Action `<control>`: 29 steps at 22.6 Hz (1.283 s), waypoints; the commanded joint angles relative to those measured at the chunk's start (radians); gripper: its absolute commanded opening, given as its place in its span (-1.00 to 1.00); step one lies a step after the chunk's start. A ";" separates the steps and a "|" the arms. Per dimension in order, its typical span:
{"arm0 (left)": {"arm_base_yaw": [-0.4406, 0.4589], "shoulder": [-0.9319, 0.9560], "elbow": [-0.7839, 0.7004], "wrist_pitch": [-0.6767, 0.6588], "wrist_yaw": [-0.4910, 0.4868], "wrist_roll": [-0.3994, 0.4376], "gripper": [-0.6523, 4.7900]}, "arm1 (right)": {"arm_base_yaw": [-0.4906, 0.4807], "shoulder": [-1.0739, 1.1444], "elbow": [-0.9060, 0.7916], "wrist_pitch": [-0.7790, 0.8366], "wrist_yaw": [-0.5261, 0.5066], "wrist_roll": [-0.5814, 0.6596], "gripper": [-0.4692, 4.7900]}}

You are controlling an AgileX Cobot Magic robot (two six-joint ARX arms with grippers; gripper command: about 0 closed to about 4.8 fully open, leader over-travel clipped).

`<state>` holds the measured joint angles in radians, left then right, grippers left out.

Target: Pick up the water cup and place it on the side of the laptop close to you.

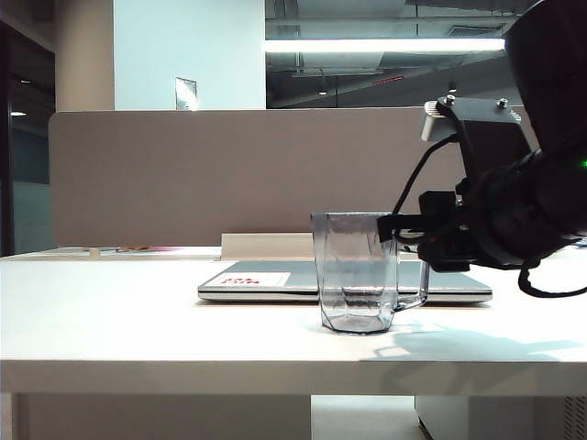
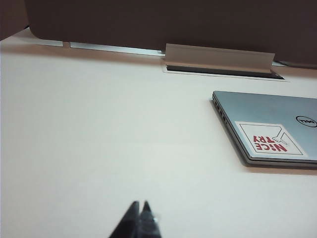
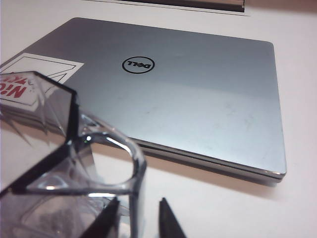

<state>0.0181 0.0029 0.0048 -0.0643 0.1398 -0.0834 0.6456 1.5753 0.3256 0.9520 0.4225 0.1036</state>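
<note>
The transparent smoky-grey faceted plastic water cup (image 1: 356, 273) stands upright on the white desk (image 1: 138, 321), on the near side of the thin silver-grey closed laptop (image 1: 266, 280), just in front of the laptop's front edge and toward its right half in the exterior view. The cup's squarish loop handle (image 1: 413, 286) points to the right in that view, toward the right arm. The right end effector (image 3: 138, 220) sits at the cup's rim on the handle side; in the right wrist view its two dark fingertips (image 3: 106, 223) straddle the cup's clear handle, one on each side of it, with a gap visible between them, but whether they press on the plastic or stand slightly off it I cannot tell. The cup's base rests on the desk. The laptop lies flat with its lid shut, a round logo (image 3: 138, 64) at the lid's middle and a white sticker with red print (image 2: 270, 139) near one corner. The left end effector (image 2: 140, 207) is well away from both, above bare desk off to the laptop's side, its two thin dark fingertips (image 2: 132, 214) drawn together with no gap, holding nothing. A grey-brown partition panel (image 1: 183, 174) stands along the desk's far edge behind the laptop.
</note>
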 commanded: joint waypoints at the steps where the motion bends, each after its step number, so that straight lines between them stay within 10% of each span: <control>1: -0.001 0.001 0.003 0.013 0.006 -0.003 -0.77 | 0.005 -0.040 -0.002 0.005 0.006 -0.004 -0.10; 18: -0.001 0.001 0.003 0.013 0.007 -0.003 -0.77 | 0.015 -0.346 -0.005 -0.461 0.024 0.028 -0.11; 24: -0.001 0.001 0.003 0.013 0.007 -0.003 -0.77 | 0.014 -0.554 -0.008 -0.623 0.037 0.027 -0.80; 29: -0.001 0.001 0.003 0.013 0.006 -0.003 -0.77 | 0.013 -0.728 -0.071 -0.634 0.103 0.028 -0.84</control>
<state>0.0181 0.0032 0.0048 -0.0639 0.1425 -0.0834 0.6582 0.8692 0.2672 0.3149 0.5140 0.1276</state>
